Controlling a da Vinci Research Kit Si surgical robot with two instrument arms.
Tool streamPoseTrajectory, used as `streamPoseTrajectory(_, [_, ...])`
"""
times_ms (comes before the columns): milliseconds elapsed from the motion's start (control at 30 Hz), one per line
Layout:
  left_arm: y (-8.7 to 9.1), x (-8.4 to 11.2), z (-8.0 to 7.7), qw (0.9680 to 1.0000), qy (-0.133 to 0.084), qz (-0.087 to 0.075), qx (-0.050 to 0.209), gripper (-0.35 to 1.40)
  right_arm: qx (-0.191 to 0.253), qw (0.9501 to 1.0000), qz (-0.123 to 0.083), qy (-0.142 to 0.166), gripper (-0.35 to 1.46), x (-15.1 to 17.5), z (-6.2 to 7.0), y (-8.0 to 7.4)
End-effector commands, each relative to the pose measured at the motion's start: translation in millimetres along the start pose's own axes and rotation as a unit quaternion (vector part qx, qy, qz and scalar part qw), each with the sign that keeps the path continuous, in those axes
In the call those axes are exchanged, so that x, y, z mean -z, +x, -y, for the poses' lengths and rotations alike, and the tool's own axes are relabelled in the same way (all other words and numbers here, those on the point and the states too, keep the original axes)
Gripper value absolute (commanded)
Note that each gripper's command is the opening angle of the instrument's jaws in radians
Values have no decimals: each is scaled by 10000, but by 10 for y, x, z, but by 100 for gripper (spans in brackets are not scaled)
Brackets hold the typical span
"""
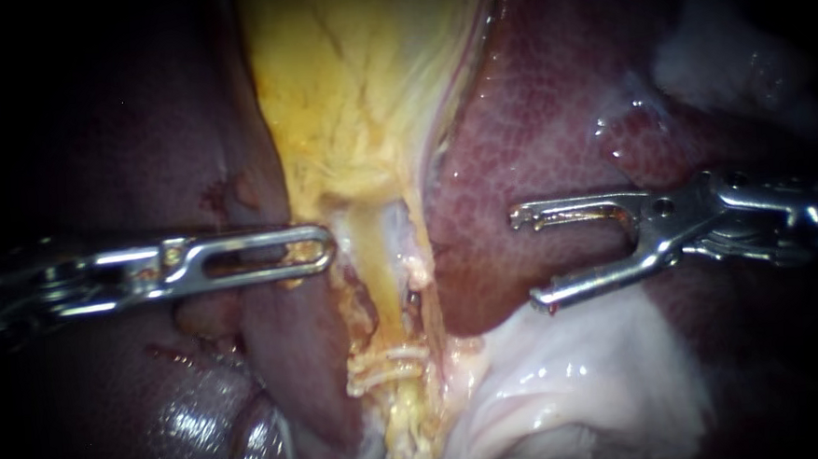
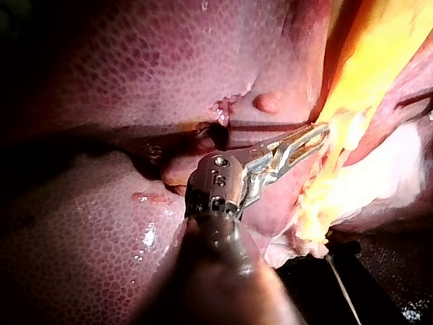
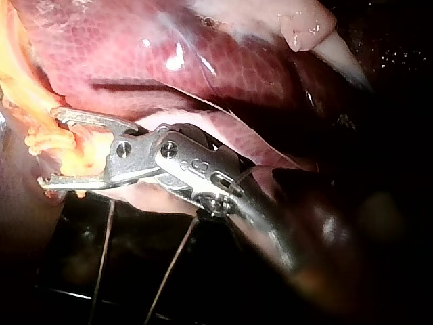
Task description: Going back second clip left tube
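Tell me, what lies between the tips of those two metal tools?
Endoscope view: yellow tissue, then a dark red liver lobe, between the left instrument and the open right instrument.

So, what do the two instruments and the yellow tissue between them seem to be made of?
The left instrument and right instrument: polished metal, probably steel, by the bright silver glints. The yellow tissue: soft, moist, probably fat; stringy strands and a wet sheen.

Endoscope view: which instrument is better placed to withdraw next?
Right. The right instrument has an open, empty pincer over the liver; the left instrument is shut on the yellow tissue.
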Motion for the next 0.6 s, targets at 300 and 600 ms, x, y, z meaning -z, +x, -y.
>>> streamPoseTrajectory(300, [1, -6, 1, 10000, -18, -52, -14, -35, -1, 10000, 2, 5, 60, 0, 1, 0])
streamPoseTrajectory(600, [1, -6, 1, 10000, -15, -54, -12, -35, -1, 10000, 0, 4, 60, 0, 2, 1])
